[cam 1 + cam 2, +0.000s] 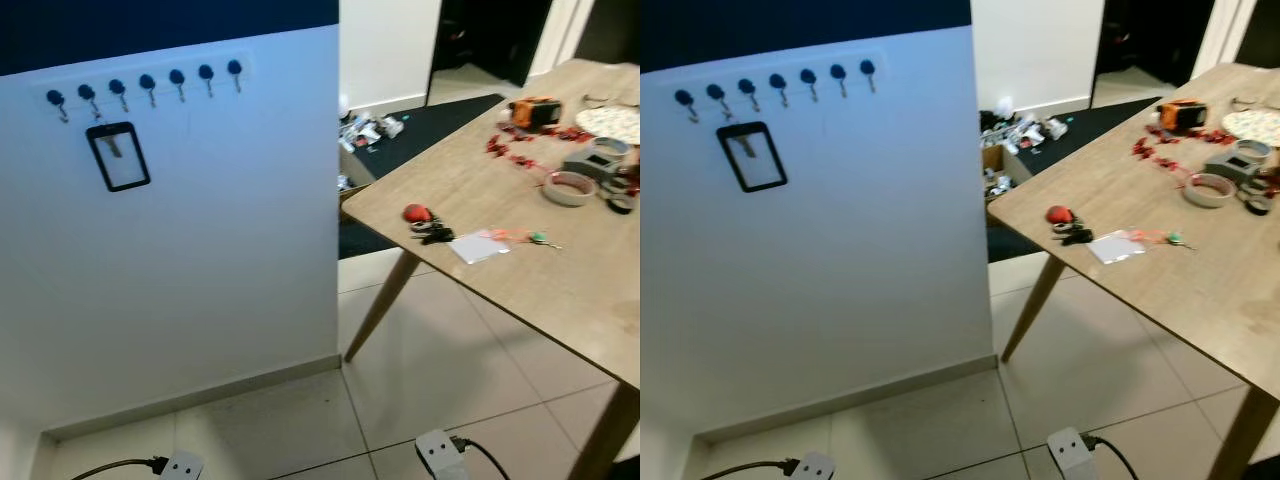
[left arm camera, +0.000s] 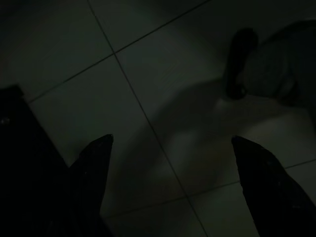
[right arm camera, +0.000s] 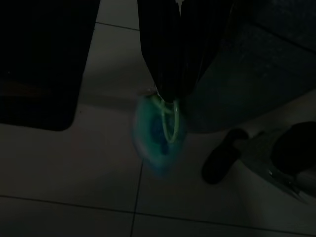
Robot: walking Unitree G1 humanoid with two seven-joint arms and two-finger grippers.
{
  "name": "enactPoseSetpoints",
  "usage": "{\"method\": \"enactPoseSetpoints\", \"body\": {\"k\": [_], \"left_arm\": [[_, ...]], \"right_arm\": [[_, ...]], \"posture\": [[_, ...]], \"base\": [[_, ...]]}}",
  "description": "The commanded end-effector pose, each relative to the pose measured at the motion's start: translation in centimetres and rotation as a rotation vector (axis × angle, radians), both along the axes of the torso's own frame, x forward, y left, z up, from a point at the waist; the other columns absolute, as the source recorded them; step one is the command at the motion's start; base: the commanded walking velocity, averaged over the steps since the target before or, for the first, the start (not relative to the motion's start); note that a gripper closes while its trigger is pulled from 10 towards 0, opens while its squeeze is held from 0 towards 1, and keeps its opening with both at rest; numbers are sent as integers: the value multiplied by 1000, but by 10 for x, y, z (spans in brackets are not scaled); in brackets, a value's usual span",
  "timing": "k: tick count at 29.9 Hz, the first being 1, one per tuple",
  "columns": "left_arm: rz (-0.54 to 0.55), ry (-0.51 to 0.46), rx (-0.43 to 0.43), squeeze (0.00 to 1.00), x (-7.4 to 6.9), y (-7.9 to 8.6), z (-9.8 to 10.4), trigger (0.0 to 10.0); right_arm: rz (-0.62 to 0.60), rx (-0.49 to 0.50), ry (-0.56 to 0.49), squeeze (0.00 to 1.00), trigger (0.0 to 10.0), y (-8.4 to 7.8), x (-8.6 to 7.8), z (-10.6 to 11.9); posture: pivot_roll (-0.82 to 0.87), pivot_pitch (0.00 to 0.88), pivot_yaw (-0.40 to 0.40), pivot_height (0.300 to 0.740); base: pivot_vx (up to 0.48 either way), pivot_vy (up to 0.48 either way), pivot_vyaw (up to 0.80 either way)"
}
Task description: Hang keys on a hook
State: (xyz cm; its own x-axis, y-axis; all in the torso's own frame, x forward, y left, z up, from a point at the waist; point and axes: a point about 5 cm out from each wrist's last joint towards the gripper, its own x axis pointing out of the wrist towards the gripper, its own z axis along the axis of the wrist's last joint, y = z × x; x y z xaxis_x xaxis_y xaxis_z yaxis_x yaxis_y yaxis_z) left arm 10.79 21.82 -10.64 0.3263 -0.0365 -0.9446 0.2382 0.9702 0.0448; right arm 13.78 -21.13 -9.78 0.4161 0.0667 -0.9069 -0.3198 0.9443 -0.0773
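A row of several dark hooks (image 1: 147, 82) runs along the top of a white wall panel (image 1: 200, 280) on my left. A black-framed card holder (image 1: 118, 157) hangs from one of them. A bunch of keys with a red fob (image 1: 425, 225) lies near the corner of the wooden table (image 1: 560, 290). In the dark right wrist view, my right gripper (image 3: 165, 96) is shut on a green loop, and a blue-green key fob (image 3: 158, 133) dangles from it over the floor tiles. My left gripper (image 2: 171, 139) hangs open above the tiles with nothing between its fingers.
The table also holds a clear badge card (image 1: 480, 245), a tape roll (image 1: 569, 188), an orange device (image 1: 535, 110) and small red bits. Two white parts of my own arms, with cables, show above the tiled floor. Clutter (image 1: 368, 130) sits on a dark mat beyond the wall's edge.
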Motion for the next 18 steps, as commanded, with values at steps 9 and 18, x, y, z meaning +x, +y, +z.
{"method": "enactPoseSetpoints", "body": {"k": [9,18], "left_arm": [[26,12,1,0,-4,1,-1,10000],[28,16,-5,0,-6,0,-2,10000]], "right_arm": [[0,0,4,0,10000,0,-1,0],[2,-3,4,0,10000,-2,-3,-1]], "posture": [[-58,29,68,740],[-60,32,69,740]], "base": [[0,0,697],[0,0,699]]}}
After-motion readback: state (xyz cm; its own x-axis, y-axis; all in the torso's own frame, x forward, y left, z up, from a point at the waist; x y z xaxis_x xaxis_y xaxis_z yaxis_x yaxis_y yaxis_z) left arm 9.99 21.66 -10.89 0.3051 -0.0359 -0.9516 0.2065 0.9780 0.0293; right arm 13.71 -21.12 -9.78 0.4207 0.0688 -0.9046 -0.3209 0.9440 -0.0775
